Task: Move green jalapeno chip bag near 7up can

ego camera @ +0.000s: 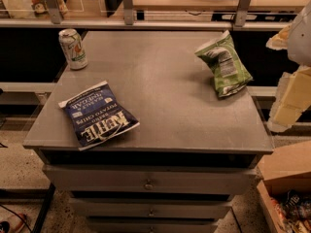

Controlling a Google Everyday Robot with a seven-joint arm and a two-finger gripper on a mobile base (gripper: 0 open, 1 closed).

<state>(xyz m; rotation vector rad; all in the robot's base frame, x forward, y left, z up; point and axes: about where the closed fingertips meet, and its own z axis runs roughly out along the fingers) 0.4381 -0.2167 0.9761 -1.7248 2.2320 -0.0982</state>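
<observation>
Approach step, grasp not yet made: the gripper (290, 101) is hanging beside the table (160, 96) at 3 o'clock, fully open, while the green jalapeno chip bag (224, 64) is sitting tilted at 2 o'clock, well apart from the 7up can (73, 48) standing upright at 10 o'clock. Next move is likely calling for a reach onto the bag, then a carry toward 10 o'clock, passing behind the blue Kettle bag (98, 113) lying at 8 o'clock. Grey tabletop is sitting over drawers (148, 181), cardboard box (286, 171) resting at 5 o'clock.
</observation>
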